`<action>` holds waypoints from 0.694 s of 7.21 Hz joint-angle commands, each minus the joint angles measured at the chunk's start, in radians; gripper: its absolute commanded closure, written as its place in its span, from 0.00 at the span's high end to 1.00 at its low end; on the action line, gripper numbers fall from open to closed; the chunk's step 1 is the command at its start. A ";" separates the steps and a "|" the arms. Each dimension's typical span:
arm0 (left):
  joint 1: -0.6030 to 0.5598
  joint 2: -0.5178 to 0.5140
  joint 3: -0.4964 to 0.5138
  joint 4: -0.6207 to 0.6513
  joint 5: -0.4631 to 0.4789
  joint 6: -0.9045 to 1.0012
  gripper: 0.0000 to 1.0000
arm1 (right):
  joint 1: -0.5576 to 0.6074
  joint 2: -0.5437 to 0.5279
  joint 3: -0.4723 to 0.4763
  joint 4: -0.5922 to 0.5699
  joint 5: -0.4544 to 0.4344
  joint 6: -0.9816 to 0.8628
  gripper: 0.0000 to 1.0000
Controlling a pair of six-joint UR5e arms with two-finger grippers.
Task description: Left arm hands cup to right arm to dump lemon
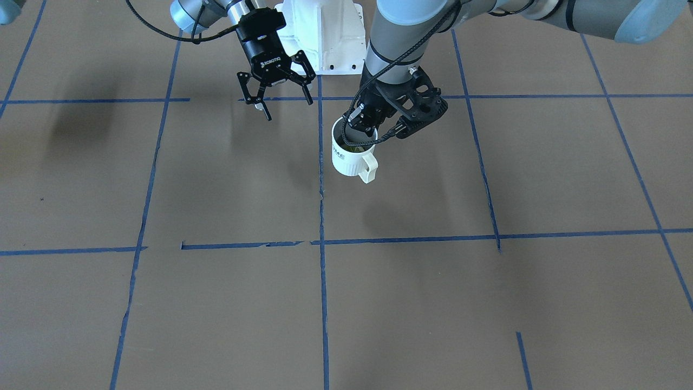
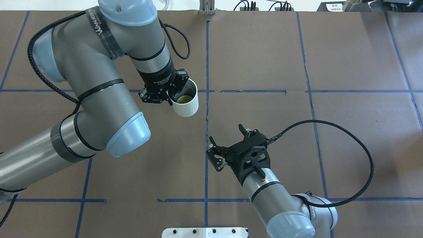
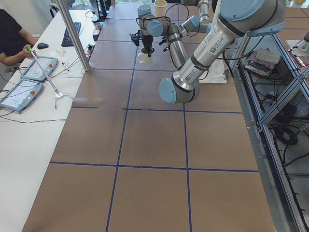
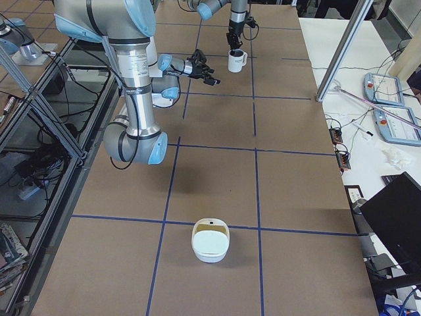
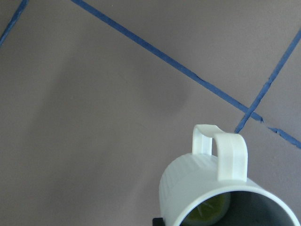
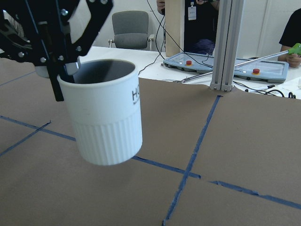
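Main worry: your left fingers (image 1: 364, 116) pinch only the rim of the cup (image 1: 349, 157), one inside the mouth and one outside, so the whole weight hangs off a thin bit of wall. The cup looks to be off the bench (image 1: 216, 179) and leaning, going by the right wrist view and the shadow below it. If it swivels in that pinch, it tips further and the lemon (image 2: 184, 98), sitting loose at the bottom, could roll out before the swap.

The right fingers (image 2: 214, 158) are spread wide, holding nothing, near the cup but clear of it. The risks I see at the swap:
- the right fingers come in where the left ones already sit and clash
- you let go on the left before the right has a firm hold, and the cup drops
- the handle faces away from the robot, so the right side likely takes the ribbed lower body, which may be slippery

Count: two arms, two sets of fingers, one cup, one lemon. There's also one white tub (image 4: 210, 240) on the bench, well away, probably the dump spot.
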 commanded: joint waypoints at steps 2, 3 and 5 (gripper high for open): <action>0.065 -0.033 -0.010 0.000 0.009 -0.106 0.00 | -0.003 0.038 -0.025 0.004 -0.058 -0.024 0.99; 0.078 -0.038 -0.010 -0.002 0.009 -0.106 0.01 | -0.003 0.038 -0.027 0.004 -0.058 -0.024 0.99; 0.099 -0.047 -0.010 -0.002 0.028 -0.106 0.01 | -0.010 0.039 -0.027 0.004 -0.057 -0.022 0.99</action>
